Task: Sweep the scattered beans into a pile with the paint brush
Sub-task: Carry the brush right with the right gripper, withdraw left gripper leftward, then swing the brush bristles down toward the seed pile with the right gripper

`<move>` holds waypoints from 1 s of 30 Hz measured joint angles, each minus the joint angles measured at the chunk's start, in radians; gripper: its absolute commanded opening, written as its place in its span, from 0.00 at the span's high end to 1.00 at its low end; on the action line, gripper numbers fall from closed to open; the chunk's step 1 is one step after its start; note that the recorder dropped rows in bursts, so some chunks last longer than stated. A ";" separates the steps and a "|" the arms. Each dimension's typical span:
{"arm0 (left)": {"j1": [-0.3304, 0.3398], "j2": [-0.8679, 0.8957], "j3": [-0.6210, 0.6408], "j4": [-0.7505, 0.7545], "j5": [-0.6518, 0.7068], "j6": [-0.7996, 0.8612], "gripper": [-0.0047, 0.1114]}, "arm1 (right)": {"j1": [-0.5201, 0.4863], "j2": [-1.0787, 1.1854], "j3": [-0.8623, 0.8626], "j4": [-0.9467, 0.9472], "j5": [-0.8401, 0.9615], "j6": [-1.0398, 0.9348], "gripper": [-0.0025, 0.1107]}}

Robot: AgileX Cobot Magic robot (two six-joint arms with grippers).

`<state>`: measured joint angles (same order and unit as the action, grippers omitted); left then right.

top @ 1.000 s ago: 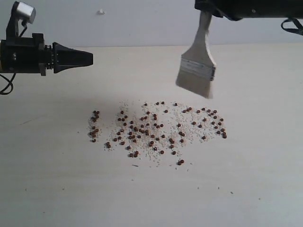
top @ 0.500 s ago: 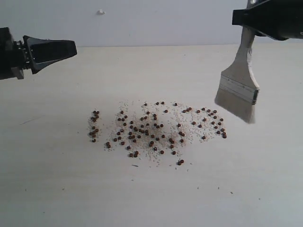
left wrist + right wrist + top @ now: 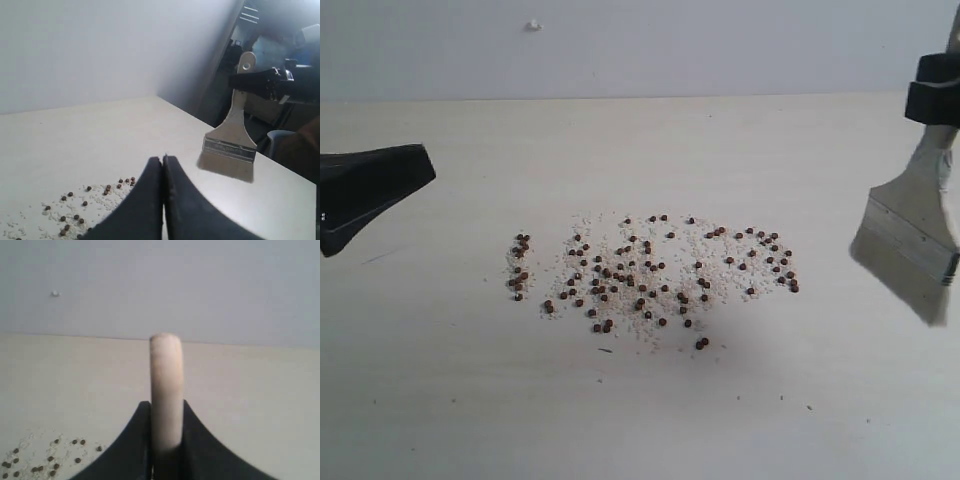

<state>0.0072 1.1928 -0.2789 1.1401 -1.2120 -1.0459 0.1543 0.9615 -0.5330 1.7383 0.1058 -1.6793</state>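
Pale desk [image 3: 640,420], and the paint brush [image 3: 912,235] hangs bristles-down near its right edge, handle pinched in the right hand [image 3: 166,412]. Left hand [image 3: 163,162], pressed together, hovers by the left edge. Beans [image 3: 650,280] lie scattered mid-desk, apart from the brush.

My bench [image 3: 640,430] is a pale beige surface with a faint grain, and it fills most of the exterior view. Across the top of that frame stands a plain grey-white wall [image 3: 720,45], with one small white speck [image 3: 533,25] on it at the upper left. A faint dark scratch [image 3: 378,256] lies on the bench at the left. There is a thin dark sliver [image 3: 607,350] below centre and a few tiny flecks [image 3: 808,407] at the lower right. In my left wrist view, the room [image 3: 280,30] at the upper right is dark and blurred, so I cannot tell what stands there.
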 measured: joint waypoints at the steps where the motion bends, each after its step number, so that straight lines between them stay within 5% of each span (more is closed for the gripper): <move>1: 0.000 -0.023 0.019 -0.016 0.000 0.012 0.96 | 0.000 -0.032 0.016 0.000 -0.023 0.000 0.98; 13: 0.000 -0.367 0.257 -0.111 0.000 0.090 0.96 | 0.000 -0.311 0.152 0.004 -0.079 0.056 0.98; 20: 0.000 -0.534 0.275 -0.150 0.028 0.043 0.96 | 0.000 -0.333 0.158 0.005 -0.049 0.068 0.98; 27: 0.000 -0.693 0.275 -0.223 0.215 -0.012 0.96 | 0.000 -0.333 0.168 0.008 -0.002 0.076 0.98; 30: 0.000 -0.772 0.275 -0.274 0.396 -0.043 0.96 | 0.000 -0.333 0.168 0.008 0.065 0.083 0.98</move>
<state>0.0072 0.4210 -0.0038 0.8656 -0.8158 -1.0886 0.1543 0.6287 -0.3648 1.7467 0.1708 -1.5967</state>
